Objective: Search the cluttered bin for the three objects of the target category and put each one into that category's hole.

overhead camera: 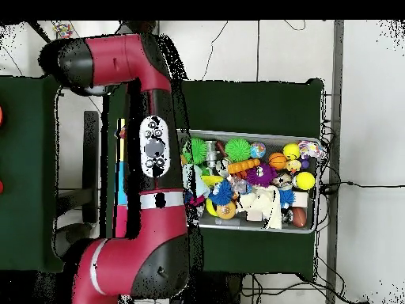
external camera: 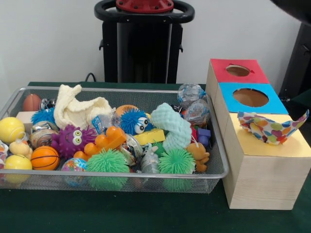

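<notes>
Clutter is crowding the mesh bin (external camera: 29, 92) beside the sorting box (external camera: 265, 170); pincer state cannot be told. Searching well means lifting one toy cleanly, probably avoiding the cloth (external camera: 77, 109).

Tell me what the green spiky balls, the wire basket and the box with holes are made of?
Green spiky balls: likely soft rubber, judging by the thin floppy hairs. Basket: metal mesh, silvery and see-through. Box: looks like pale wood with visible grain, with colored tops.
</notes>
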You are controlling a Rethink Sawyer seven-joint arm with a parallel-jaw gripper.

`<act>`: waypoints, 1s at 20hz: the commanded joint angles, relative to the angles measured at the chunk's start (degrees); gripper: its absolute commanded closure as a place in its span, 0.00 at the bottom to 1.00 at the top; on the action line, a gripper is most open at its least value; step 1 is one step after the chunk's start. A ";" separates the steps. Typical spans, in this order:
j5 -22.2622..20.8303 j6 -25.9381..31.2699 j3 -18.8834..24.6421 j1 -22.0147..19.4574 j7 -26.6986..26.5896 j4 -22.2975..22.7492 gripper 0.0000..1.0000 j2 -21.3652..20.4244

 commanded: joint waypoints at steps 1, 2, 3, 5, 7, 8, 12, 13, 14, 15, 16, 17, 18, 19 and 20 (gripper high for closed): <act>-3.98 -8.17 10.12 4.69 -5.29 21.76 1.00 -7.50; -4.13 -9.96 11.15 5.24 -5.59 25.99 1.00 -9.78; -4.18 -12.06 12.08 5.61 -5.61 30.40 1.00 -12.15; -4.04 -15.09 13.30 5.93 -5.54 37.66 1.00 -16.20; -3.82 -16.61 13.87 5.83 -5.64 43.05 1.00 -19.29; -4.13 -16.15 13.39 5.74 -5.85 44.31 1.00 -20.23; -5.64 -13.35 10.83 4.39 -5.35 46.25 1.00 -22.49; -6.05 -13.41 10.43 3.81 -5.36 46.84 1.00 -23.00; -6.49 -13.48 10.17 3.14 -5.78 47.37 1.00 -23.36; -6.93 -13.82 10.05 2.51 -6.16 47.96 1.00 -23.67; -7.45 -14.05 10.03 1.80 -6.57 48.22 1.00 -23.84; -7.96 -14.21 10.09 1.15 -7.14 48.34 1.00 -23.91; -8.39 -14.33 10.39 0.41 -7.79 48.47 1.00 -24.03; -8.82 -14.45 10.69 -0.33 -8.44 48.59 1.00 -24.15; -9.28 -14.34 10.96 -0.99 -8.99 48.56 1.00 -24.23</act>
